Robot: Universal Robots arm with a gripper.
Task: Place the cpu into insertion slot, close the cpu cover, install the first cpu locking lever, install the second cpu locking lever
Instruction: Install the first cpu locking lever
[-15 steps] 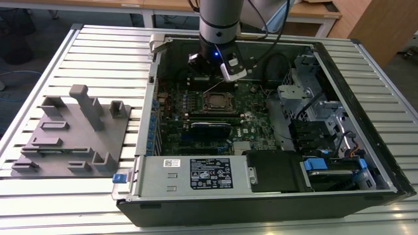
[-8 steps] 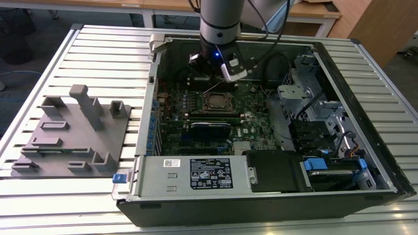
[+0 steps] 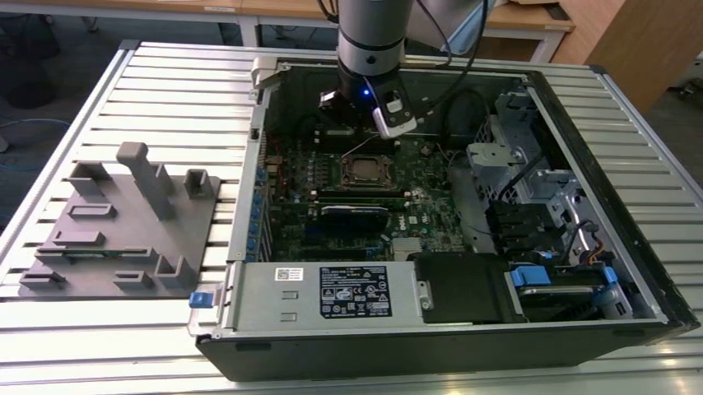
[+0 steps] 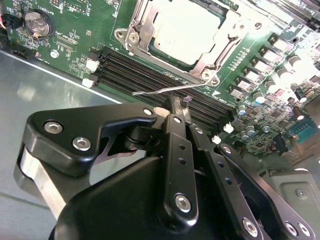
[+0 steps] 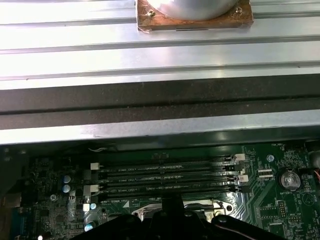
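The cpu (image 4: 187, 27) lies flat in the insertion slot (image 4: 206, 75) on the green board, seen in the exterior view as the cpu (image 3: 365, 171). The silvery cpu cover (image 4: 142, 40) is folded down around the chip. A thin wire locking lever (image 4: 150, 92) stands raised beside the socket's edge. My gripper (image 4: 173, 102) is shut, its black tips right at that lever; whether the wire is pinched between them I cannot tell. From the exterior view the gripper (image 3: 357, 136) hangs just behind the socket. In the first wrist view the gripper (image 5: 172, 200) is over the socket's rim.
The socket sits inside an open computer case (image 3: 615, 99) on a slatted metal table (image 3: 165, 90). Black memory slots (image 4: 135, 75) run beside the socket, close to my fingertips. A grey fixture block (image 3: 121, 222) stands at the exterior view's left. Drive cages and cables (image 3: 538, 206) are at its right.
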